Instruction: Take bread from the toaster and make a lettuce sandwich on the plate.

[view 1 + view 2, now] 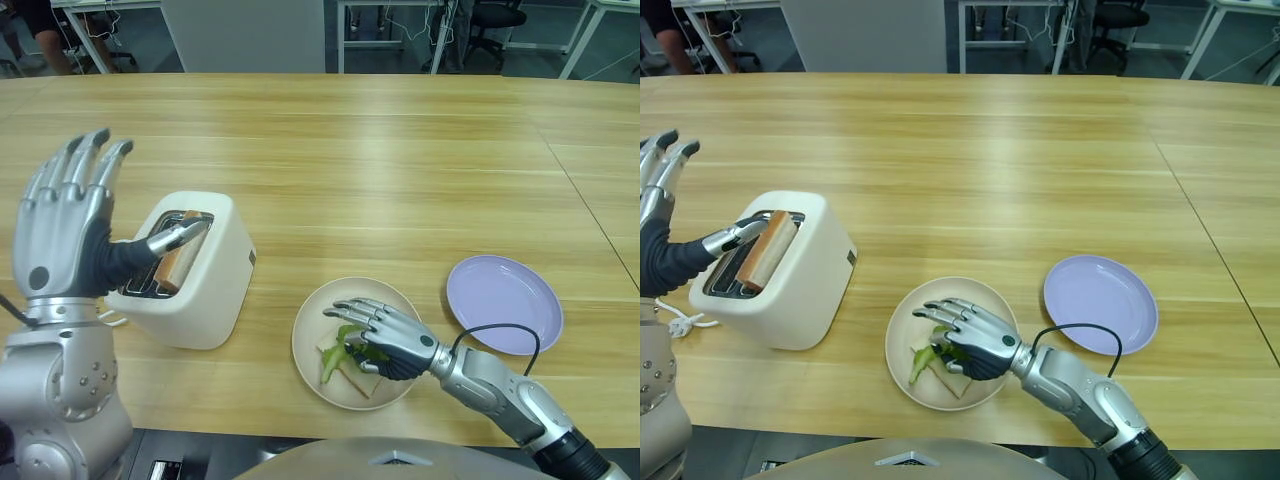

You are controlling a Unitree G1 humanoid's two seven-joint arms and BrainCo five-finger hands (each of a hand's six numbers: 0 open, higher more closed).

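On table (400, 170): one toaster (195, 290), two plates (305, 345) (505, 300)

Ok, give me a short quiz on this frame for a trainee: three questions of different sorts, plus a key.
1. True or false: the toaster has no bread in it.
2. Which plate is the right hand over? A. beige plate B. purple plate
3. Fill in: the left hand is raised beside the ____.

Key: 1. False, a bread slice stands in a slot. 2. A, above the lettuce. 3. Toaster.
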